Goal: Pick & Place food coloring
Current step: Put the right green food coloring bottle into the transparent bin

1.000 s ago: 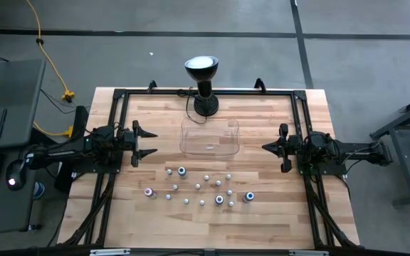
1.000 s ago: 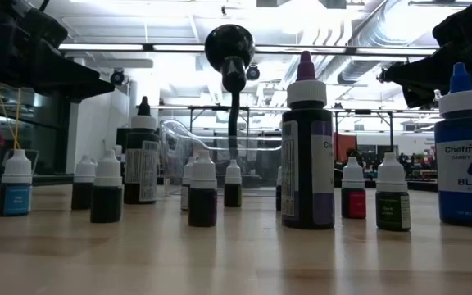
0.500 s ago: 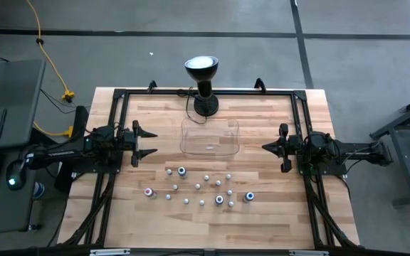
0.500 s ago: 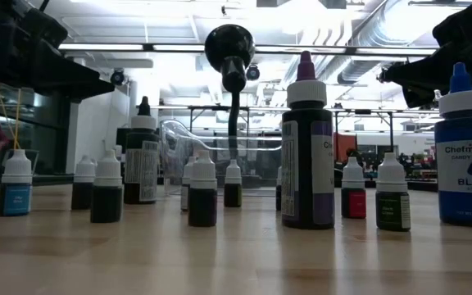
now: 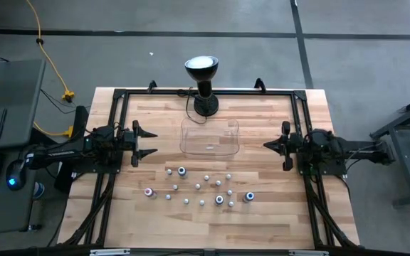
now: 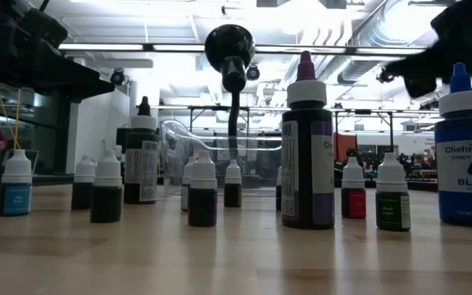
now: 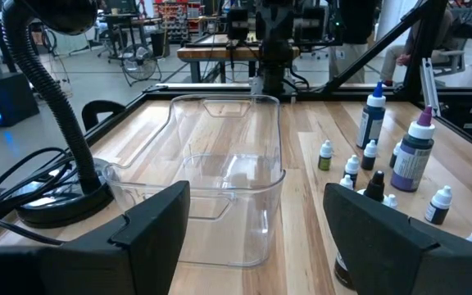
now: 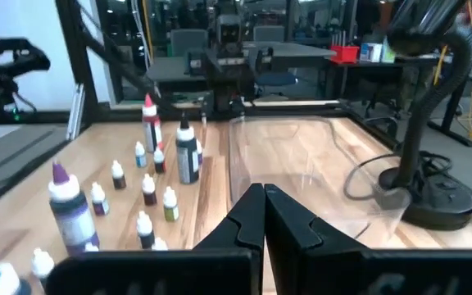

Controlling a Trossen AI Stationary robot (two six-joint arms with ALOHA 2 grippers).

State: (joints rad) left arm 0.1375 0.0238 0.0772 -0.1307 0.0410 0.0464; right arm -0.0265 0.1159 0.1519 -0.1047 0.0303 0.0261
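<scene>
The right gripper (image 5: 267, 146), two dark fingers pressed together into a closed point with nothing between them, hangs above the table at three o'clock, aimed toward the centre. The left gripper (image 5: 146, 142) mirrors it at nine o'clock, its two dark fingers spread wide apart and empty.

Between the grippers, slightly toward twelve o'clock, sits a clear plastic rectangular tray (image 5: 210, 136) with rounded corners and glossy thin walls. Just beyond it at twelve o'clock stands a black lamp (image 5: 203, 83) with a ribbed bendable neck and a round base.

The small food coloring bottles (image 5: 203, 186) stand in a loose cluster at six o'clock from the tray, on the pale wooden plank table (image 5: 262, 220). Every bottle is upright, long axis vertical, pointed dropper tip up. Most are tiny smooth plastic cylinders with white caps (image 6: 201, 192). A few are taller: a dark one with a purple tip (image 6: 306, 152), one with a black tip (image 6: 142, 160), and a blue one with a printed label (image 6: 465, 156).
</scene>
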